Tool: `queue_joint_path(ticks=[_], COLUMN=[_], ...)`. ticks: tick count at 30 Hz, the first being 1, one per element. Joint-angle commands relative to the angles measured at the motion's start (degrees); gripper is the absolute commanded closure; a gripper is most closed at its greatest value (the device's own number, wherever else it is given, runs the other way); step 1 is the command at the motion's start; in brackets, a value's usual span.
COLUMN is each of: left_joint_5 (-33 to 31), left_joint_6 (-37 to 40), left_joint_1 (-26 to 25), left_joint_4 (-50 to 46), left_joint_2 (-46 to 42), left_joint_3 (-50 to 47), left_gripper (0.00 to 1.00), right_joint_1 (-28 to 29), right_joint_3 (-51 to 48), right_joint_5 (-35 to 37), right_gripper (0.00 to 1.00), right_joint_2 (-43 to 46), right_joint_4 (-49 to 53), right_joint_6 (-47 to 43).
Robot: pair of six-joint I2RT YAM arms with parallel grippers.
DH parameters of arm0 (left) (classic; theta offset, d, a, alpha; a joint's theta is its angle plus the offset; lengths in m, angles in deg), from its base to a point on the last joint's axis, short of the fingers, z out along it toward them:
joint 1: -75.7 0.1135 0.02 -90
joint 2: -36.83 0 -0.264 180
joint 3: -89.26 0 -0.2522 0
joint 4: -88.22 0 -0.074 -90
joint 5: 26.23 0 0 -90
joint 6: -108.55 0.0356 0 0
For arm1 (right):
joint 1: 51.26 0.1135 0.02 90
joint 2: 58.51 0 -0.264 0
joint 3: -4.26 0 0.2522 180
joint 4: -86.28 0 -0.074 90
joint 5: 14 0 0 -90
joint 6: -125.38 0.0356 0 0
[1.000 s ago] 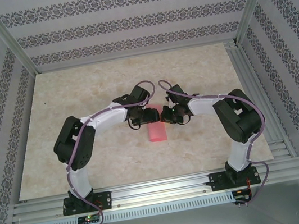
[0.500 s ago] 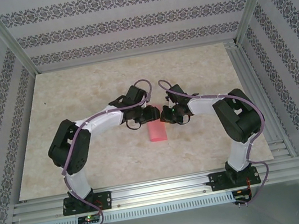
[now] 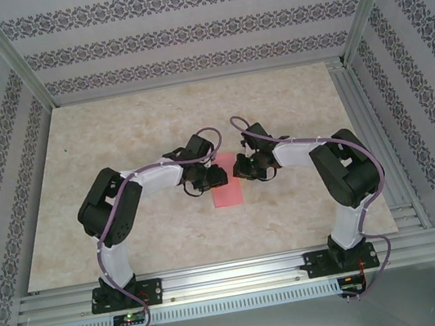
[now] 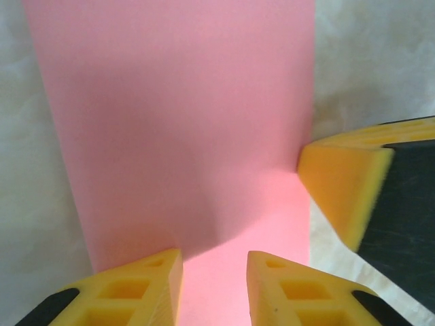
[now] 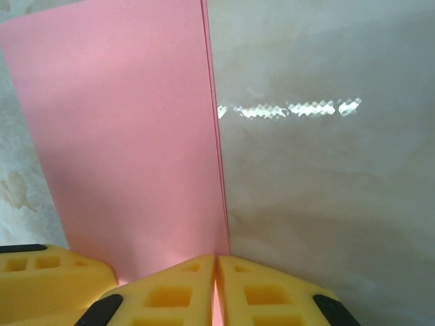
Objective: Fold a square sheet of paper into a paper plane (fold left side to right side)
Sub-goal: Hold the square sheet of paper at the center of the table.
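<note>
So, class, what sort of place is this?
Probably a lab robot cell: two white-and-black robot arms bolted to a silver aluminium rail, a beige marble-patterned tabletop, grey-patterned wall panels around it.

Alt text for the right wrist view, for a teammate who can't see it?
The right gripper, jaws shut, rests its yellow tips at the near right edge of the folded pink sheet of paper, which lies flat on the marble table. Another yellow fingertip sits at lower left.

Both are wearing the same look here: left arm (image 3: 115, 260) and right arm (image 3: 345, 227) are showing white links with chunky black joints. Purple cables (image 3: 148, 170) are running along them, and the fingers (image 4: 136, 288) are sporting yellow hollow-celled tips on black backing.
</note>
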Motion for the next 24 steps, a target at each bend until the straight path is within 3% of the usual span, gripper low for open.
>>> queue_joint_path(ticks=[1,8,14,19,24], left_joint_5=[-1.0,-1.5,-1.4,-1.8,-2.2], left_joint_6=[0.4,0.6,1.3,2.0,2.2], left_joint_1=[0.9,1.4,1.4,1.3,1.4], left_joint_4=[2.7,3.7,3.6,2.7,2.2], left_joint_2=[0.7,0.8,1.4,1.6,1.7], left_joint_3=[-2.1,-4.1,-4.7,-4.5,-4.5], left_gripper=[0.68,0.69,0.69,0.69,0.69], right_joint_1=[0.6,0.6,-0.3,-2.0,-2.3], right_joint_3=[-0.2,-0.4,-0.3,2.9,6.3], right_joint_5=[3.5,3.6,-3.2,-5.3,-7.5], right_gripper=[0.88,0.88,0.88,0.87,0.87], right_joint_2=[-3.0,-2.8,0.7,4.2,1.8], right_joint_4=[3.4,3.3,-3.4,-2.3,-3.6], right_joint_6=[-1.1,-1.4,0.1,0.1,1.5])
